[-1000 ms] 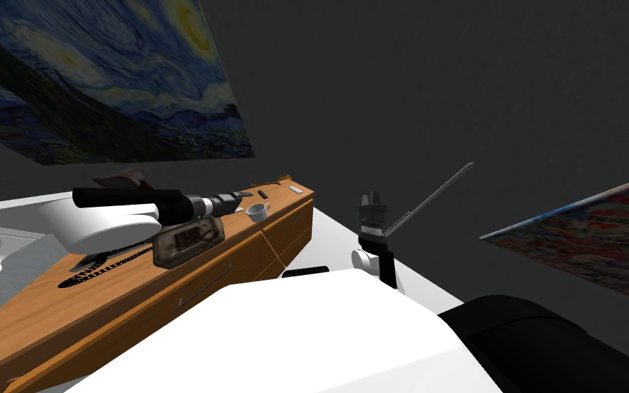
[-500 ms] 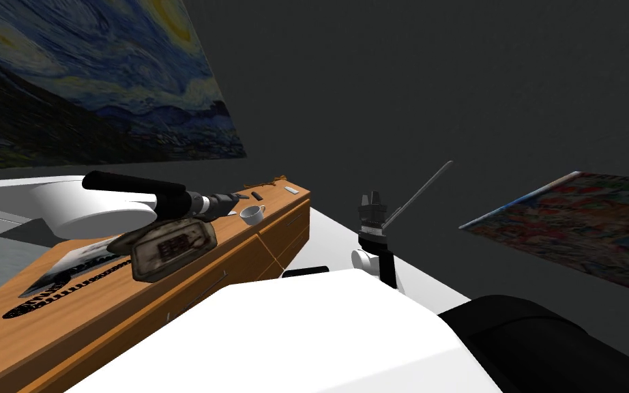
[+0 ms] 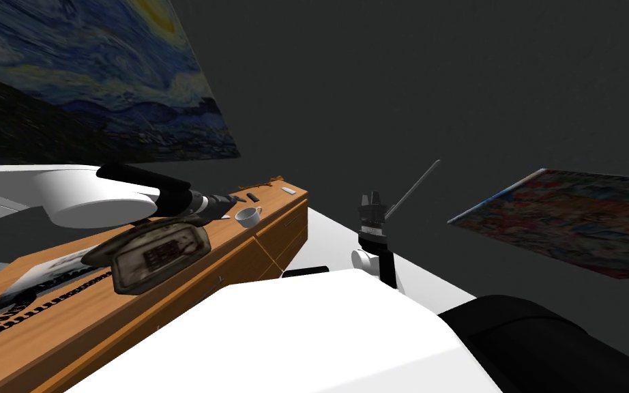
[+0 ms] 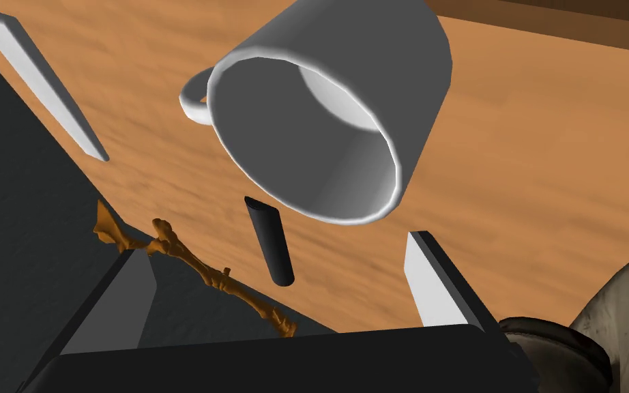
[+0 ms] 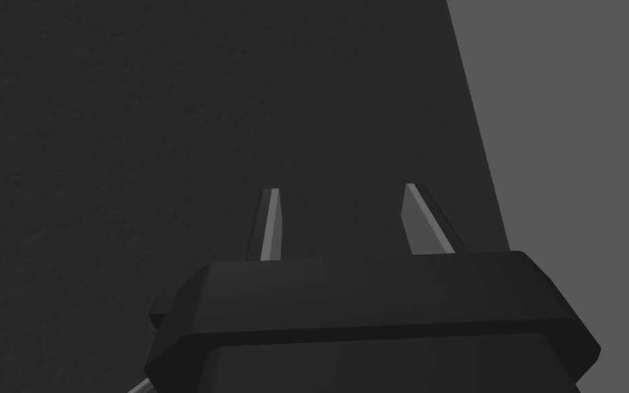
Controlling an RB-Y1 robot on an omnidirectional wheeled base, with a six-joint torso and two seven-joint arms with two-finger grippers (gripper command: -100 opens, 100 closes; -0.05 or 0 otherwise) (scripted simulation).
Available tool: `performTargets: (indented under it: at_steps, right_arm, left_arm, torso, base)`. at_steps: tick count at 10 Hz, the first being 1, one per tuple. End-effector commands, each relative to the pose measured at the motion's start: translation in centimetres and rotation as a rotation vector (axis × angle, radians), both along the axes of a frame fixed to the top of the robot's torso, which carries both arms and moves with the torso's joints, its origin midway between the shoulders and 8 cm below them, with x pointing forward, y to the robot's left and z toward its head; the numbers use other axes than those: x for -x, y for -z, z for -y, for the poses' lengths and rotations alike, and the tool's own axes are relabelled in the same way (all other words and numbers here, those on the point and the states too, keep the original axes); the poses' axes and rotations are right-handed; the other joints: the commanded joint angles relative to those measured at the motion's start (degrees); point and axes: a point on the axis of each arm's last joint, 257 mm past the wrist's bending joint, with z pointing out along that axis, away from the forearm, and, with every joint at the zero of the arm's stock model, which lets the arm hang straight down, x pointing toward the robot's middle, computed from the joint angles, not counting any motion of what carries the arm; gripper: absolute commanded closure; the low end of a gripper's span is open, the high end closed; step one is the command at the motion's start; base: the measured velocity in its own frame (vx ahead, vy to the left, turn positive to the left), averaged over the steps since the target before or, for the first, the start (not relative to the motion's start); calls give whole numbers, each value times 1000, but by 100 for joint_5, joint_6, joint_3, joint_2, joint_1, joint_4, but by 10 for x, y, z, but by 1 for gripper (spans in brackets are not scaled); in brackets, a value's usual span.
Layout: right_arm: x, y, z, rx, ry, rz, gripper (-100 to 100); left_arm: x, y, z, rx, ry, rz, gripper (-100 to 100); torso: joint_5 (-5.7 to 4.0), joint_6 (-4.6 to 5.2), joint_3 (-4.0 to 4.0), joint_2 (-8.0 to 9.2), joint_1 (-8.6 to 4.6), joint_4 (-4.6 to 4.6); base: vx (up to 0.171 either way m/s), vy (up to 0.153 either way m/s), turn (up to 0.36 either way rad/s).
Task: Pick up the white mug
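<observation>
The left gripper stands wide open, its blades holding and touching nothing. The white mug sits upright on the wooden sideboard, just beyond the blade tips. A short dark stick lies on the sideboard beyond the blades, seemingly clear of the mug. The left forearm stretches low over the sideboard top. The right gripper is raised beside the chest, parted and empty.

left arm white, forearm black; right gripper dark box, grey fingers
</observation>
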Motion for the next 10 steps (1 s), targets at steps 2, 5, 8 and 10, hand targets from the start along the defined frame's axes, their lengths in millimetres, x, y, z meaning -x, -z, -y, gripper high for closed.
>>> performTargets:
  at_steps: [2, 5, 8, 10]
  right_arm:
    - [0, 0, 0, 0, 0, 0, 0]
    - [0, 0, 0, 0, 0, 0, 0]
    - [0, 0, 0, 0, 0, 0, 0]
    - [0, 0, 0, 0, 0, 0, 0]
  left_arm:
    - [12, 4, -9, -27, -51, -89, -100]
    - [21, 7, -15, -48, -85, -151, -100]
    - [39, 13, -23, -74, -144, -253, -100]
    - [50, 16, -28, -104, -172, -312, -100]
  torso:
    - [1, -2, 0, 1, 0, 0]
    - [2, -4, 2, 2, 0, 1]
    - [0, -1, 0, 0, -1, 0]
    - [1, -5, -1, -1, 1, 0]
  base:
    - [6, 14, -120]
    - [4, 8, -53]
    - [8, 11, -141]
    - [9, 12, -55]
